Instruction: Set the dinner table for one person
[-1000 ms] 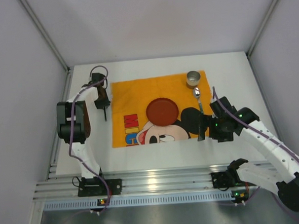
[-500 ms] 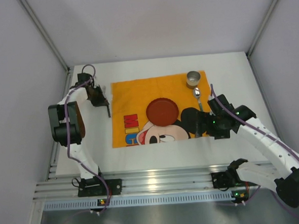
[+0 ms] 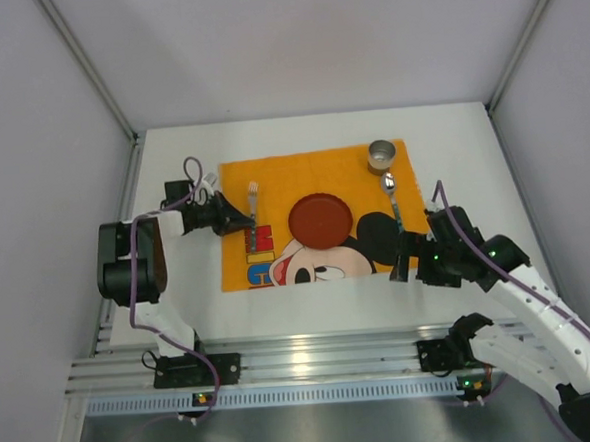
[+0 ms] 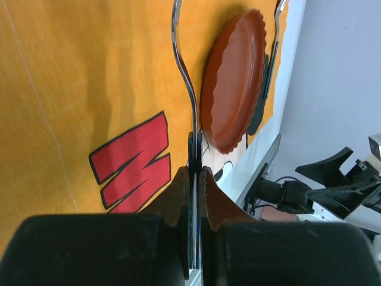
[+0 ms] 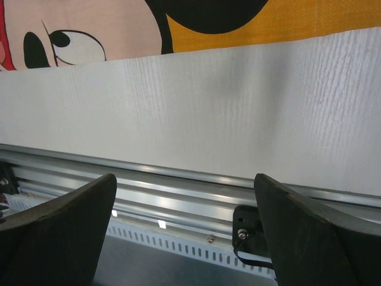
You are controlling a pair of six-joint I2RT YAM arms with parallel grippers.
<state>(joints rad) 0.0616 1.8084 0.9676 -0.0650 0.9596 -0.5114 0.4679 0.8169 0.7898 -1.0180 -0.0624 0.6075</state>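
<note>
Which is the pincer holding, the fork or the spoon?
The fork, pinched by the left pincer beside the plate. The spoon lies untouched on the cloth.

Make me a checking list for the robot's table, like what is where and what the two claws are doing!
Surface: white dinner table, with an orange cartoon-mouse cloth spread flat on it.
Job's things: red-brown plate on the cloth; spoon on the cloth, right of the plate; metal cup at the cloth's far right corner; fork over the cloth, left of the plate.
Clutter: nothing seen.
Grippers: left gripper shut on the fork's handle; right gripper open and holding nothing, over the table's near edge.
Cables: purple cables run along both arms, away from the dishes.
Surroundings: plain grey walls; metal rail at the near edge.
</note>
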